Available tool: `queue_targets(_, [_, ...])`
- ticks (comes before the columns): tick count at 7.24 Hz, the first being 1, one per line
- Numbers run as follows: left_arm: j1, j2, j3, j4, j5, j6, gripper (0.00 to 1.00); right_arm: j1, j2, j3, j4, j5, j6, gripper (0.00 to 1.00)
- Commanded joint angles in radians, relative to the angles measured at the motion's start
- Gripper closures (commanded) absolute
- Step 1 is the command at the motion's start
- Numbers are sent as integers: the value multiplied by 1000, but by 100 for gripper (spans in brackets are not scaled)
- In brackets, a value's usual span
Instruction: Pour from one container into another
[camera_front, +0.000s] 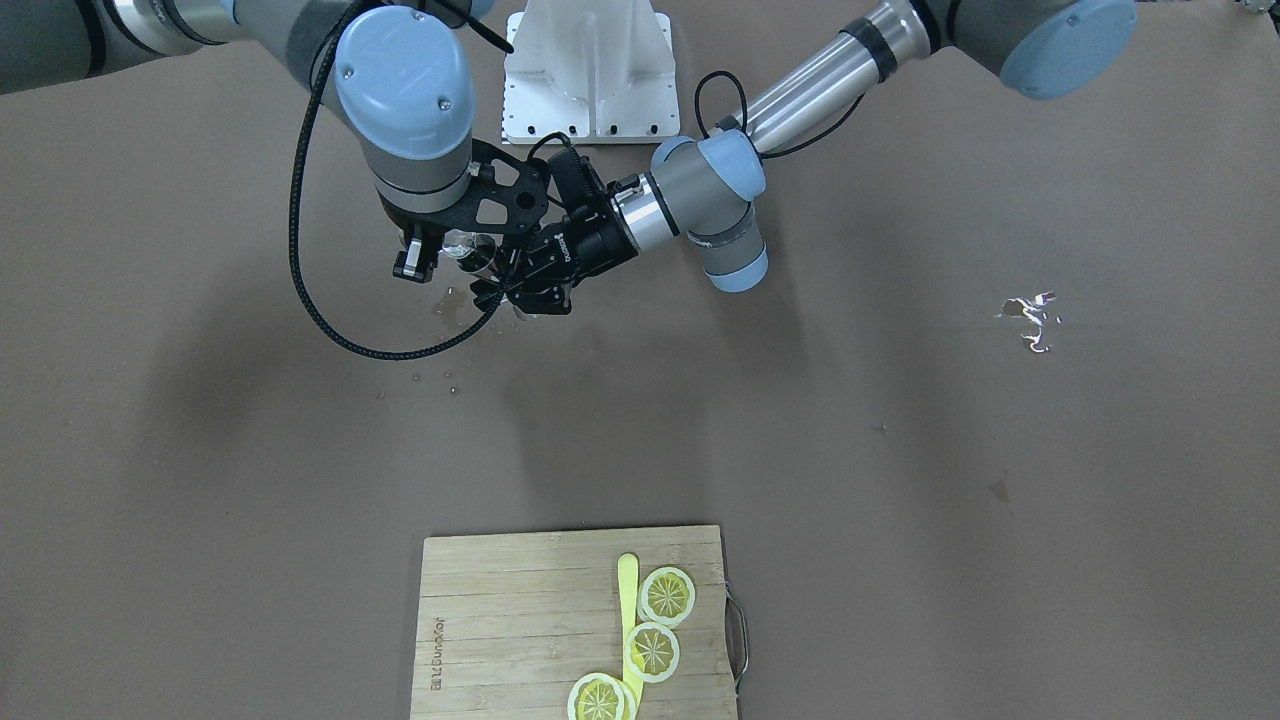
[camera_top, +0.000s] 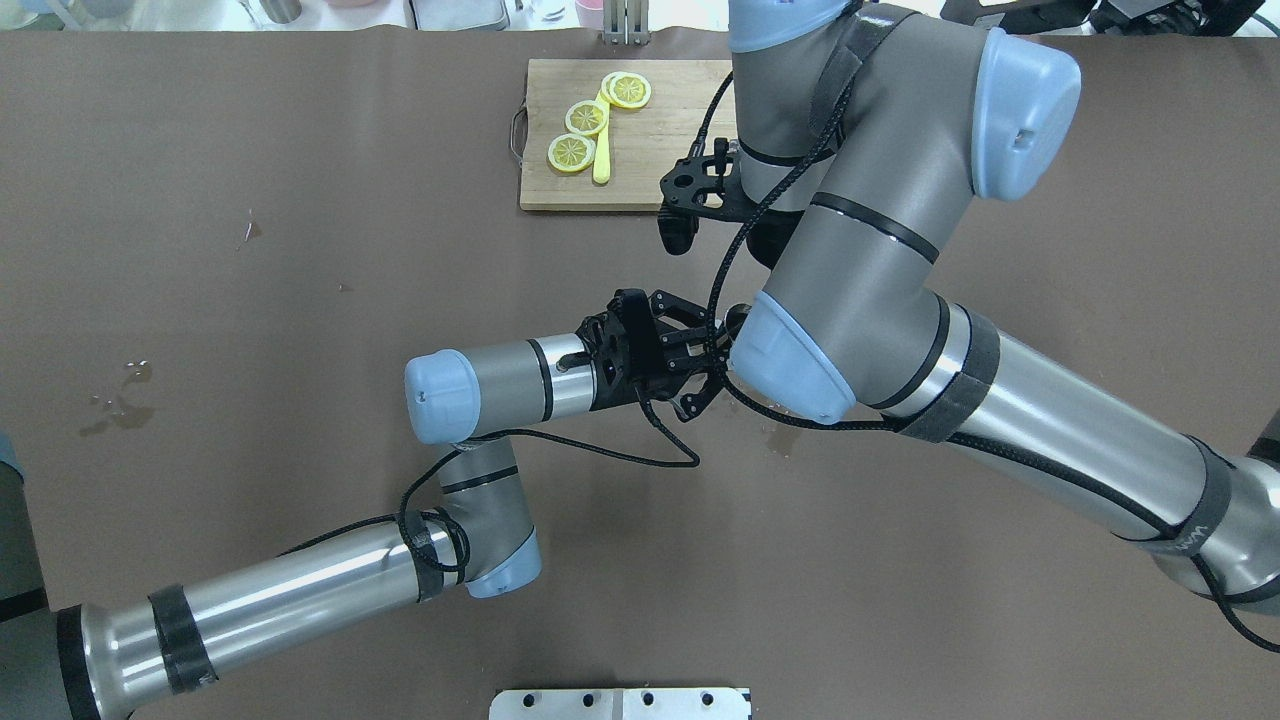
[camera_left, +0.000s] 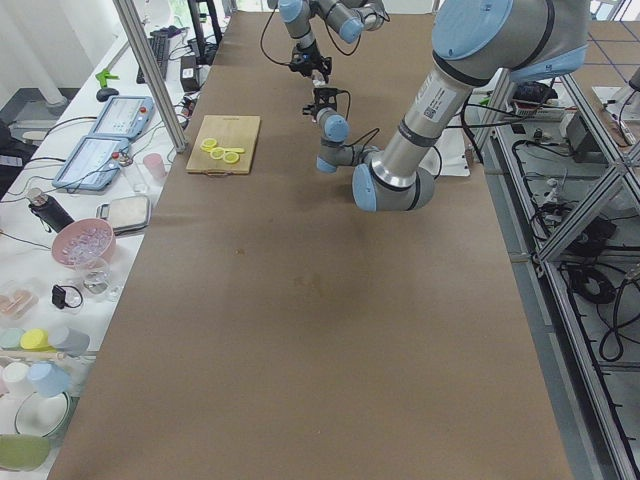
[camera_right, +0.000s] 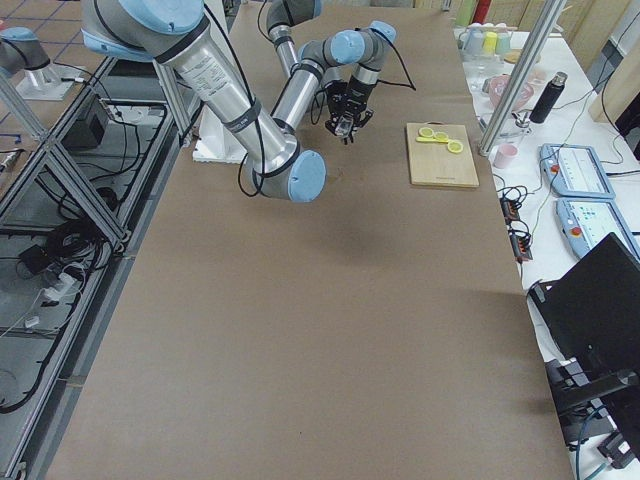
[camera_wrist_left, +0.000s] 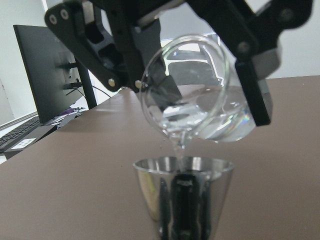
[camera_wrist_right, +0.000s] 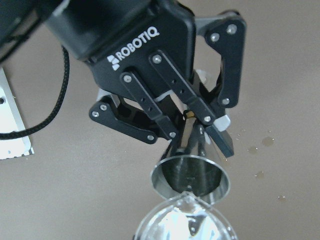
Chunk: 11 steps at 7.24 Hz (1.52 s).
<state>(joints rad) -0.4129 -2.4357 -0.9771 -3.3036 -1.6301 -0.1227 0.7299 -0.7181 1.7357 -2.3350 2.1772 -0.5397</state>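
My right jaws are pinching the clear glass tumbler (camera_wrist_left: 200, 100) by its sides, holding it tipped with its mouth down above the steel jigger (camera_wrist_left: 182, 192). A thin stream of water is running from the tumbler's lip into the jigger's upper cone. My left jaws are gripping the jigger below that cone, holding it upright. Small water drops (camera_wrist_right: 262, 145) are lying on the brown bench (camera_front: 800, 450) beside it.

Grey arms (camera_top: 870, 200), blue caps (camera_top: 432, 397), black cables (camera_front: 294, 230)
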Motion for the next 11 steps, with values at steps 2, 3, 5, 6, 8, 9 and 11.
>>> queue_targets(2, [2, 0, 0, -4, -1, 0, 100, 5, -44, 60, 11, 1, -6, 100])
queue_targets(3, [2, 1, 2, -5, -2, 0, 100, 6, -78, 85, 76, 1, 7, 100])
queue_targets(5, [2, 1, 2, -5, -2, 0, 100, 11, -153, 139, 205, 3, 39, 100])
queue_targets(6, [2, 1, -2, -5, -2, 0, 100, 28, -200, 169, 257, 1, 52, 100])
queue_targets(8, [-1, 1, -23, -5, -1, 0, 100, 72, -340, 244, 397, 1, 195, 100])
queue_targets(9, [-4, 3, -44, -5, -1, -3, 100, 100, -421, 252, 521, 1, 287, 100])
queue_targets(11, [-13, 56, -122, -4, 3, -12, 100, 176, -547, 252, 703, 24, 436, 100])
